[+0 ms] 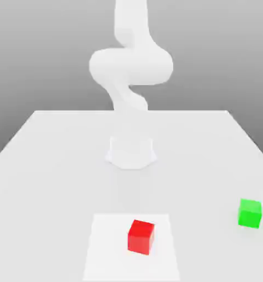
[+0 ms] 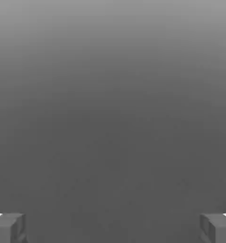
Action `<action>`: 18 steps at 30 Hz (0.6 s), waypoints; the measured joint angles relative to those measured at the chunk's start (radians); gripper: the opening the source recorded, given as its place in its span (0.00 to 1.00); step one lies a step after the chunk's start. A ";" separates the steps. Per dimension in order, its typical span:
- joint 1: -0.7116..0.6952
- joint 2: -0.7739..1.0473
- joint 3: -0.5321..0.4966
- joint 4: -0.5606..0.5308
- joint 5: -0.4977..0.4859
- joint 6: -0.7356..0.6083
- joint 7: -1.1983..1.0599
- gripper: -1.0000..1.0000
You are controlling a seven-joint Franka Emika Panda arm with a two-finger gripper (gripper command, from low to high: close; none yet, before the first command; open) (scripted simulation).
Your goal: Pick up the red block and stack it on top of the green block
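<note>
We see a smooth, matt red cube (image 1: 140, 237) and an equally flat, matt green cube (image 1: 250, 213). The pale counter (image 1: 62, 182) looks smooth, as does the white square (image 1: 100, 248) under the red cube. The arm (image 1: 130, 66) has a smooth white finish; the hand's (image 2: 113, 228) fingertips (image 2: 5, 230) look dull grey.

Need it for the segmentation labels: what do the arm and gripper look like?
Arm: plain white, smooth rounded links, a narrower section lower down, flared angular base on the table. No cables or markings visible. Gripper: two blocky dark grey fingers, with small white patches beside them.
</note>
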 joint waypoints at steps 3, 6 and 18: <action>-0.012 0.115 0.019 -0.054 0.003 0.062 0.046 0.50; -0.022 0.225 0.036 -0.106 0.004 0.122 0.091 0.50; -0.037 0.660 0.081 -0.312 -0.015 0.357 0.285 0.50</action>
